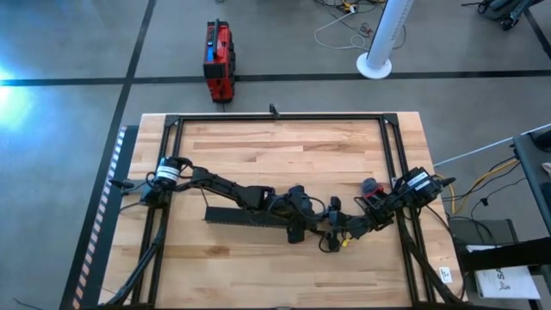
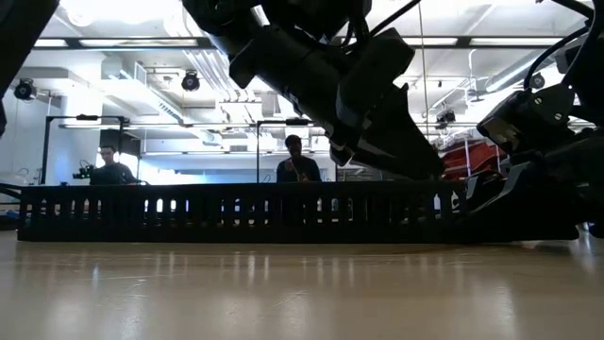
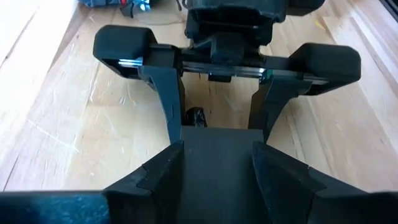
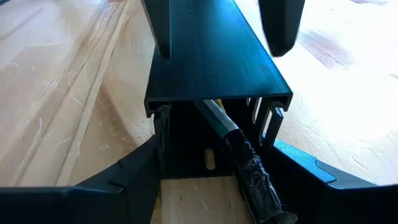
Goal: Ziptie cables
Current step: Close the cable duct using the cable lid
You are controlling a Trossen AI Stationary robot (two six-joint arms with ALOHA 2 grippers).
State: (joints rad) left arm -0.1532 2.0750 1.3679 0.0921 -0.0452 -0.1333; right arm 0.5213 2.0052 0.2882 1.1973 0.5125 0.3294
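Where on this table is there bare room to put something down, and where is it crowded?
The light wooden tabletop is bare across the far half, between the black metal frame and the arms, and along the near edge. It is crowded mid-table, where the left gripper and right gripper straddle the long black slotted channel.

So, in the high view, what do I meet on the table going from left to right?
Left arm base → black bar → left tool → right tool → right arm base.
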